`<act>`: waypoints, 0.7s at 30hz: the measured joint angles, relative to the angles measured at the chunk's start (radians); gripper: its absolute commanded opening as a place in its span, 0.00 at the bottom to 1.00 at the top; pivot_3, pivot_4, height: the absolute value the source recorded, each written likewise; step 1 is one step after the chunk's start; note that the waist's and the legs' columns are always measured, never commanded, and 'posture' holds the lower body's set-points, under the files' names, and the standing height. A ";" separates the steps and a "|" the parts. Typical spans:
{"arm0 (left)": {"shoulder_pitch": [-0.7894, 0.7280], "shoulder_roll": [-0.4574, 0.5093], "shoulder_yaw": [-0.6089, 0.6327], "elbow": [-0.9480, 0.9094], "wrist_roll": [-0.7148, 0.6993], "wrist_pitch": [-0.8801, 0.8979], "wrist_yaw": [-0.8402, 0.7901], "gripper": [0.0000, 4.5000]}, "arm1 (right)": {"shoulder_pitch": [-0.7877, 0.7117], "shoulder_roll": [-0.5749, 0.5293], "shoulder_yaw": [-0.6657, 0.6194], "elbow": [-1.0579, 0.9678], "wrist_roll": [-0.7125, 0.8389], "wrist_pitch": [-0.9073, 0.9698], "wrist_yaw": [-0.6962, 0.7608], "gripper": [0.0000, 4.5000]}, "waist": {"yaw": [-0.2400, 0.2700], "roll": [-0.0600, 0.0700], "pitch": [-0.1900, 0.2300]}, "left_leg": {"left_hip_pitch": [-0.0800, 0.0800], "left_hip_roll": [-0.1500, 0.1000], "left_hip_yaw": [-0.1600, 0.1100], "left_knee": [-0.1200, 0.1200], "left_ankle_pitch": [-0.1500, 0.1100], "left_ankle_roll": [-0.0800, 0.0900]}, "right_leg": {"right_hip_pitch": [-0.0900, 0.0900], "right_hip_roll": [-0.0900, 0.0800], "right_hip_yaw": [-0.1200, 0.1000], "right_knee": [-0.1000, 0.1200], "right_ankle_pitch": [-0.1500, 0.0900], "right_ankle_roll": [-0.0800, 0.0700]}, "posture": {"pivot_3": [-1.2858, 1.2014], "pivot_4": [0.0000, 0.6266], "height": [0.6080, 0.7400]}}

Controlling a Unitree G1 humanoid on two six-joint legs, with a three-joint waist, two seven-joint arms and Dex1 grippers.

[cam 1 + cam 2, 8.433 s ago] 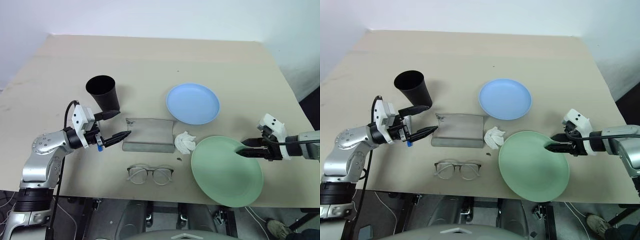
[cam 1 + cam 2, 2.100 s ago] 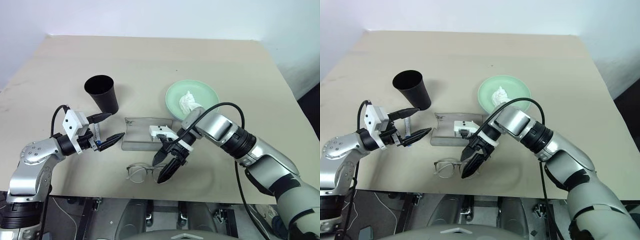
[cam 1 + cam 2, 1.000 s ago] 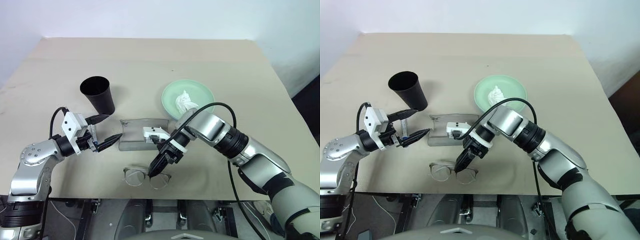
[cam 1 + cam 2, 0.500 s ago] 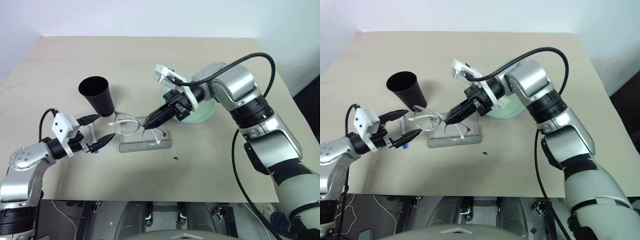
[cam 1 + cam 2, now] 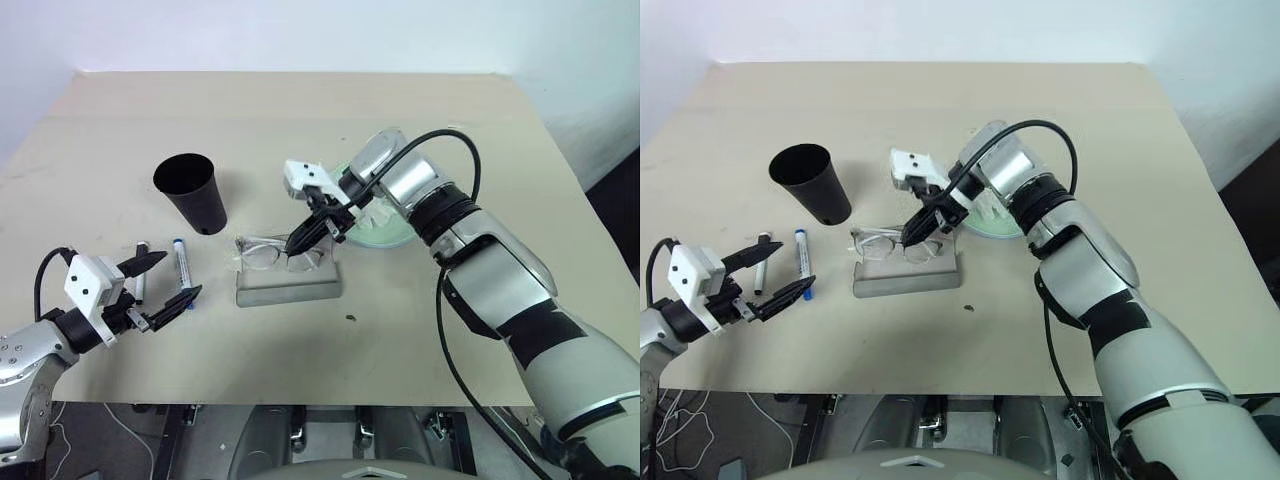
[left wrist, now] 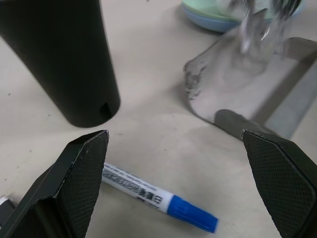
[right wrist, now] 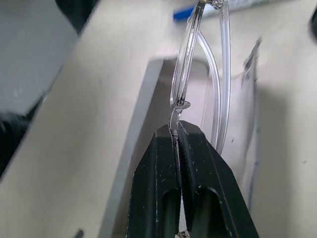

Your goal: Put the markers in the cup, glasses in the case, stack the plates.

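On the counter [image 5: 450, 330] in front of you, the black cup [image 5: 191, 193] stands upright at the left, two markers [image 5: 181, 262] lie flat just in front of it, and the pale green plate [image 5: 385, 228] sits stacked on the blue one behind the open grey case [image 5: 290, 285], partly hidden by your right arm. Your right tool [image 5: 294, 244] is pressed together on the bridge of the glasses [image 5: 262, 254], holding them over the open case. Your left tool [image 5: 162, 282] is spread wide and empty, just beside the markers, the blue-capped one lying between its fingers in the left wrist view.
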 measured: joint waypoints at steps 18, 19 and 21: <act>-0.025 -0.005 -0.009 -0.077 -0.002 0.042 0.050 1.00 | 0.016 0.016 0.137 0.014 -0.048 -0.076 0.002 0.16 | 0.001 -0.001 -0.001 | 0.003 0.000 0.000 0.000 0.001 -0.001 | -0.001 0.000 0.000 0.001 0.000 0.000 | 0.52 0.24 0.55; -0.027 -0.005 -0.014 -0.077 -0.001 0.042 0.050 1.00 | 0.027 0.018 0.148 0.014 -0.056 -0.073 0.002 0.24 | 0.001 -0.001 -0.001 | 0.002 0.000 0.000 0.000 0.001 -0.001 | -0.001 0.000 0.000 0.001 0.000 0.000 | 0.52 0.24 0.55; -0.031 -0.005 -0.027 -0.073 0.000 0.045 0.050 1.00 | 0.038 0.018 0.150 0.010 -0.064 -0.063 -0.001 0.39 | 0.001 -0.001 -0.001 | 0.002 0.000 0.001 0.000 0.001 -0.001 | 0.000 0.000 0.000 0.002 0.000 0.000 | 0.52 0.24 0.55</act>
